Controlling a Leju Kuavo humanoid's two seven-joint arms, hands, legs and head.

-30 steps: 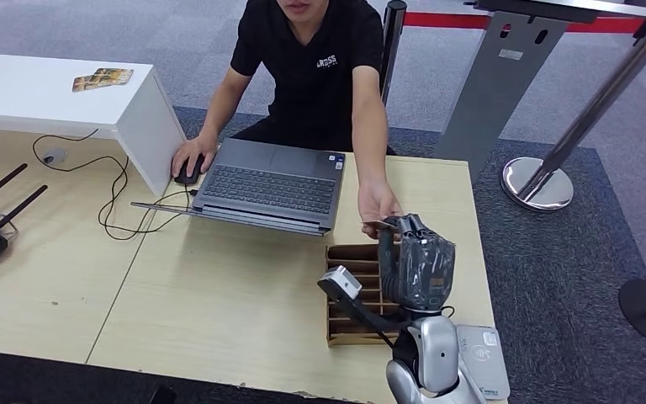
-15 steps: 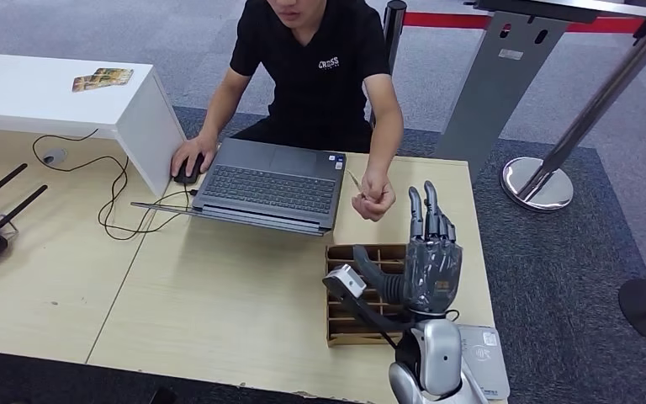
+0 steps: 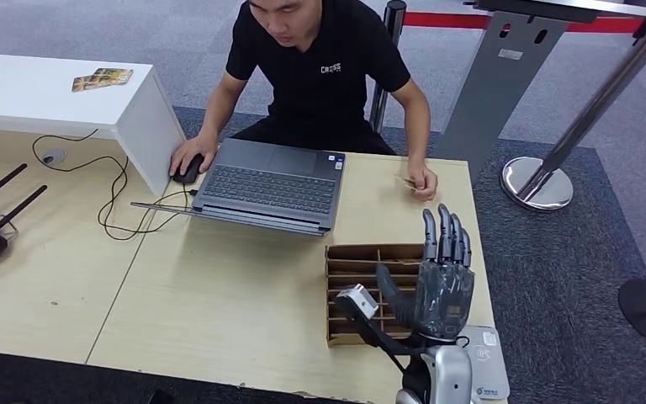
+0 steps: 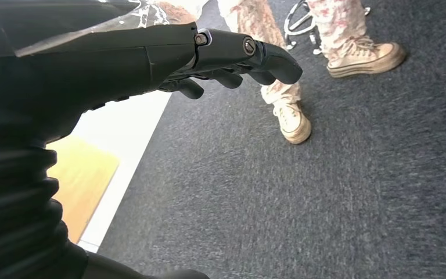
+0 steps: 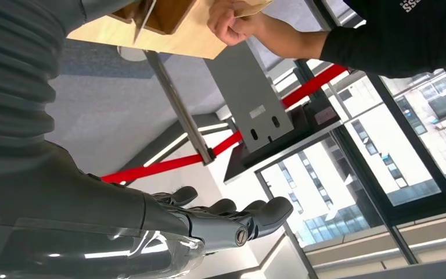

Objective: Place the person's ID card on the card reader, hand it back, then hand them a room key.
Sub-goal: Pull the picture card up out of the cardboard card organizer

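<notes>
Right hand (image 3: 442, 282) stands empty, fingers spread; person's hand (image 3: 423, 180) holds ID card (image 3: 405, 180). Room key from the wooden organizer (image 3: 362, 278) seems next.

**A reception desk in an office lobby**

A wooden desk (image 3: 219, 286) carries a laptop (image 3: 271, 183) and a card reader (image 3: 486, 362). Grey carpet (image 3: 555, 261) surrounds it, a red queue barrier (image 3: 505, 20) on a post (image 3: 537, 181) stands behind, and tall windows (image 5: 377, 139) show city buildings.

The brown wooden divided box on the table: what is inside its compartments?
A card shows in a back right compartment of the brown wooden divided box; the others that show look empty. The robot's right hand and wrist camera cover its right and front parts, so any other cards there cannot be seen.
</notes>
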